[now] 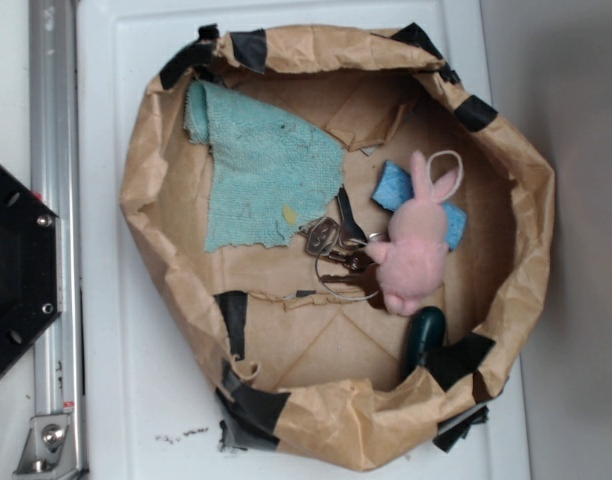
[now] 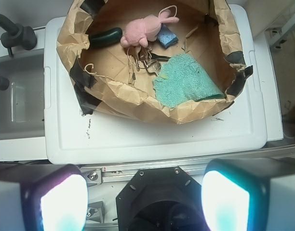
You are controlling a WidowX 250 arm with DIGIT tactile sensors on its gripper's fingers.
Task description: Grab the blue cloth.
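Nearest the wrist camera, the gripper (image 2: 145,199) is hanging high with its two pale-padded fingers (image 2: 58,202) standing wide apart and nothing between them, above the black robot base (image 2: 157,202) and a metal rail (image 2: 186,168). Just beyond the rail, a white plastic lid (image 2: 138,139) is lying flat, its front strip showing bare up to the bag's near wall. Sitting on that lid is a crumpled brown paper bag (image 2: 133,98) rolled down into a nest, its rim patched with black tape and standing up all round the floor.

Inside, the large pale teal-blue terry cloth (image 2: 186,79) is lying against the near wall, one frayed edge riding up the paper, a small yellow spot near its inner corner. Open brown floor is showing beside it on the side away from the toys. Just past the cloth's inner corner, a bunch of metal keys (image 2: 145,60) is lying, touching a pink plush bunny (image 2: 145,29). A bright blue sponge piece (image 2: 167,36) is sitting under the bunny's ears, and a dark green rounded object (image 2: 105,36) is resting against the left wall.
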